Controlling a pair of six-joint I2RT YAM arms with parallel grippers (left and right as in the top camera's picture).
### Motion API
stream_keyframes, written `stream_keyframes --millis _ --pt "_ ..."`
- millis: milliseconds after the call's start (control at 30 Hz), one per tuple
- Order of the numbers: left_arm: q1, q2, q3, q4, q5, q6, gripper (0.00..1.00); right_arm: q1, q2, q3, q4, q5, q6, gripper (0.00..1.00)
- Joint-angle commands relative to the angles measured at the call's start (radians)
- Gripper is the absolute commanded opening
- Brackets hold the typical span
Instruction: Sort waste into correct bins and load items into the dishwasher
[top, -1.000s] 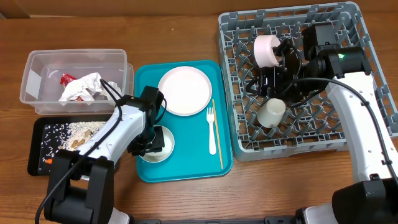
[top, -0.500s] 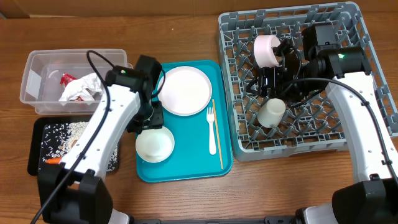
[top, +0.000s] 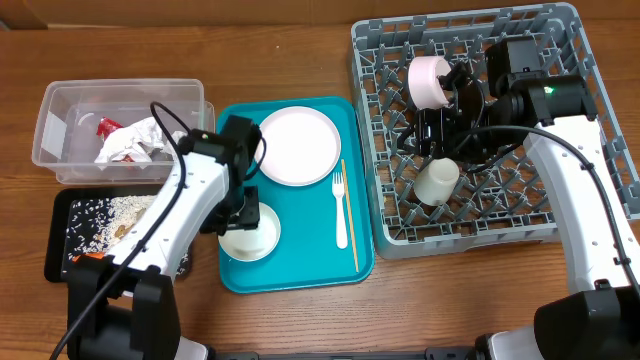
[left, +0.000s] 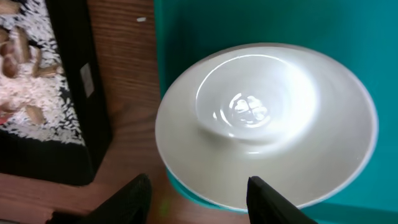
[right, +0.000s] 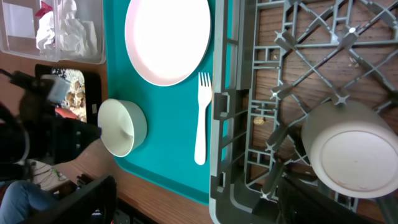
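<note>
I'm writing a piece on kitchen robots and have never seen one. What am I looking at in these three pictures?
These are two robot arms at a table. One picture comes from a camera overhead; the other two from cameras on each wrist, looking past that arm's own pincer. A teal tray carries a plate, a fork, a thin stick and a bowl. The left pincer hangs open over that bowl, holding nothing. The right pincer stands open over the grey rack, where a cup and another bowl sit. At the left are a clear tub with napkins and a black tray with scraps.
</note>
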Motion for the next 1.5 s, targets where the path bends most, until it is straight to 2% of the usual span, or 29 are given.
stream_keyframes --millis 0,100,333,600,733,900,1033,1233,1367,1467 --pt "0.012 -0.005 -0.044 0.023 -0.02 0.004 0.51 -0.003 -0.017 0.005 0.003 0.007 -0.008 0.85" --pt "0.038 -0.005 -0.057 0.03 -0.02 0.005 0.52 -0.003 -0.018 0.005 0.003 0.007 -0.008 0.85" --pt "0.069 -0.005 -0.096 0.077 -0.006 0.005 0.62 -0.003 -0.018 0.005 0.002 0.007 -0.008 0.85" --pt "0.069 -0.004 -0.165 0.17 0.042 0.005 0.6 -0.003 -0.017 0.005 -0.005 0.008 -0.009 0.85" --pt "0.069 -0.004 -0.191 0.198 0.042 0.005 0.52 -0.003 -0.017 0.005 -0.008 0.008 -0.012 0.85" --pt "0.068 -0.004 -0.192 0.2 0.043 0.005 0.2 -0.003 -0.017 0.004 -0.005 0.008 -0.012 0.85" --pt "0.068 -0.004 -0.187 0.197 0.043 0.017 0.05 -0.003 -0.018 0.005 -0.004 0.007 -0.012 0.86" --pt "0.067 -0.019 -0.098 0.143 0.049 0.016 0.04 -0.003 -0.018 0.005 -0.003 0.007 -0.012 0.93" --pt "0.066 -0.069 0.055 0.074 0.089 0.031 0.04 -0.003 -0.018 0.005 -0.004 0.006 -0.012 0.98" --pt "0.066 -0.116 0.2 0.039 0.183 0.041 0.04 -0.003 -0.018 0.005 -0.004 -0.032 -0.013 1.0"
